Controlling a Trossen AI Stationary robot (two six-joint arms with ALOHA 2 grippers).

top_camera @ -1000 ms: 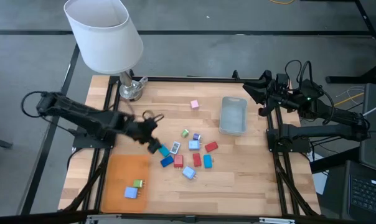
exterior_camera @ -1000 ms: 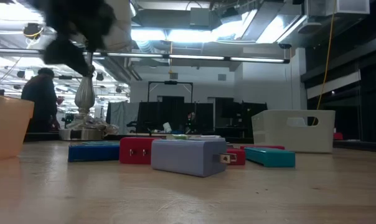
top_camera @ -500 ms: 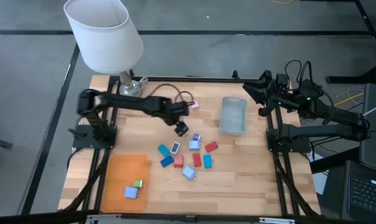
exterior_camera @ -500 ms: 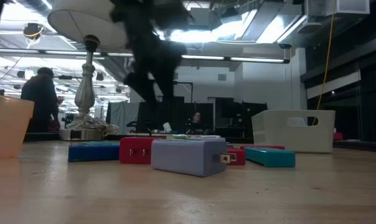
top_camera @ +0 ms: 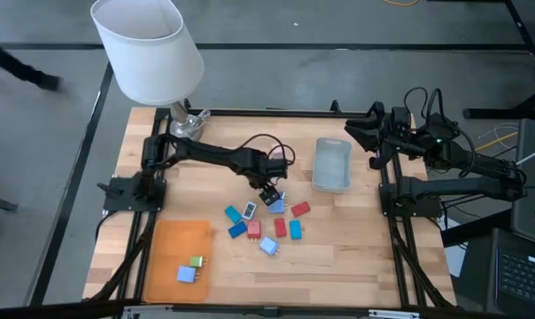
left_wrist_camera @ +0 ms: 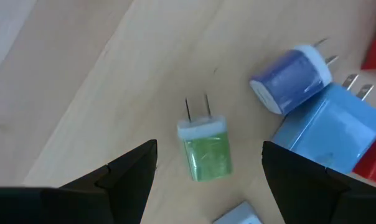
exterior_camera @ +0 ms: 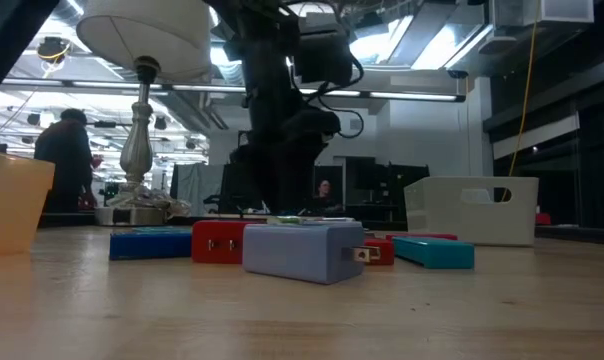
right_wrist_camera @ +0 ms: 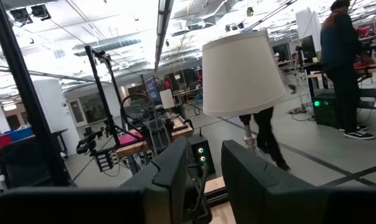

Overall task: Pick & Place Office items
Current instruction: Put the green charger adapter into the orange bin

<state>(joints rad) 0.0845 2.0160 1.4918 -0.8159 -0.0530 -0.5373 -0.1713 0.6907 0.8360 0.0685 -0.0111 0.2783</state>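
The office items are small plug-like blocks lying in a loose cluster (top_camera: 266,221) at the table's middle: blue, light blue, red and teal. A green one (left_wrist_camera: 203,151) lies flat on the wood at the cluster's far edge, its two prongs level. My left gripper (top_camera: 267,190) hovers open right over it, one finger on either side (left_wrist_camera: 208,148), touching nothing. A lilac block (left_wrist_camera: 291,71) and a light blue block (left_wrist_camera: 328,127) lie beside it. My right gripper (top_camera: 371,142) waits, part open, at the table's right edge.
A flat orange tray (top_camera: 172,239) at the near left holds a green piece (top_camera: 197,261) and a light blue piece (top_camera: 186,274). A translucent bin (top_camera: 331,165) stands right of the cluster. A white-shaded lamp (top_camera: 148,49) stands at the far left corner. People show in the room behind.
My left gripper has swung from near the tray's far right corner toward the table's right edge, going first a little toward the far edge. It now stands over the green block. The blocks have not moved.
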